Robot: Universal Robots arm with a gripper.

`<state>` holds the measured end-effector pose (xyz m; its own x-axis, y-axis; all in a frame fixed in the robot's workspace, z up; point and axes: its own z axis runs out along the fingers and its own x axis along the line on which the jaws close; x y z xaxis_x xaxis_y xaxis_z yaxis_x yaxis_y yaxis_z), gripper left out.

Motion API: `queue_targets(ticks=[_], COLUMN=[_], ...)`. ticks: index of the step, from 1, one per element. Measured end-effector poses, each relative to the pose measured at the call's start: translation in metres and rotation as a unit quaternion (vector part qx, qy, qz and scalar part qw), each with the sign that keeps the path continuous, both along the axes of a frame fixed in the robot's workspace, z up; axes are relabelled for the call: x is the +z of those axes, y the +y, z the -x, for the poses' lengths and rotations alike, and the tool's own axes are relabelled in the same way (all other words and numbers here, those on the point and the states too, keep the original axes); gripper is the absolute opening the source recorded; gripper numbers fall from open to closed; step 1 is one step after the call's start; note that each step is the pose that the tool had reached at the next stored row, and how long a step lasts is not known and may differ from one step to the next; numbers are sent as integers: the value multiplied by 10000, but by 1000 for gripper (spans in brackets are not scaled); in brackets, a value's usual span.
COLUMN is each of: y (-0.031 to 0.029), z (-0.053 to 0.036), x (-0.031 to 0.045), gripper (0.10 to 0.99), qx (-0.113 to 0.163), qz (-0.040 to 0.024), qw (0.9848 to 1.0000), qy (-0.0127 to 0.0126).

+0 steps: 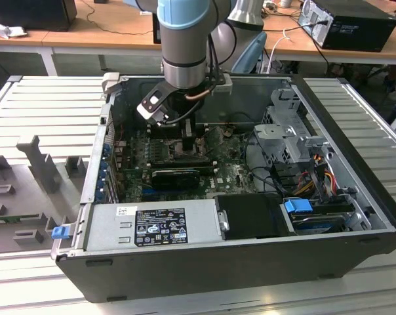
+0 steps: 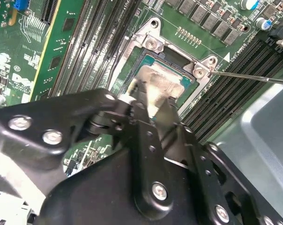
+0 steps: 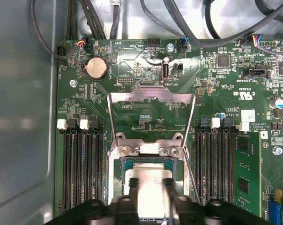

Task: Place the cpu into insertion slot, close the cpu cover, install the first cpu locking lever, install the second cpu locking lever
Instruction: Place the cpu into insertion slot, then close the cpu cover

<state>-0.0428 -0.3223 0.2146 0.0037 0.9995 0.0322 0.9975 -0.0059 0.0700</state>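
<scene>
The cpu (image 3: 149, 180), a pale silver square, sits in or just over the insertion slot (image 3: 148, 149) on the green board. My gripper (image 3: 151, 194) reaches straight down onto it, one black finger (image 3: 132, 194) at each side of the chip, and is still closing, about half open. In the second wrist view the cpu (image 2: 160, 82) shows between the fingertips of the gripper (image 2: 153, 101), inside the slot's silver rim (image 2: 151, 44). The cpu cover (image 3: 151, 95) stands swung back, open, behind the slot. In the exterior view the gripper (image 1: 188, 138) is deep inside the computer case (image 1: 204, 262).
Thin wire locking levers (image 3: 194, 140) (image 2: 254, 78) stick out beside the slot. Black memory slots (image 3: 80, 164) flank it on both sides. Cables (image 3: 202, 28) hang along the board's far edge. A power supply box (image 1: 158, 226) and a drive cage (image 1: 290, 138) crowd the case.
</scene>
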Motion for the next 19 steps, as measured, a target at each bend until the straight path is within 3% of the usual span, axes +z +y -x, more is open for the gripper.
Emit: queue_targets(ticks=[1,4,15,18,19], y=[0,0,0,-27,-34], z=[0,0,0,-52,-81], x=[4,20,108,108,108], gripper=[286,106,106,106,106], qx=[0,0,0,1,0], qz=[0,-1,-1,-29,-38], qw=[10000,10000,10000,10000,10000], qy=[0,0,-1,16,34])
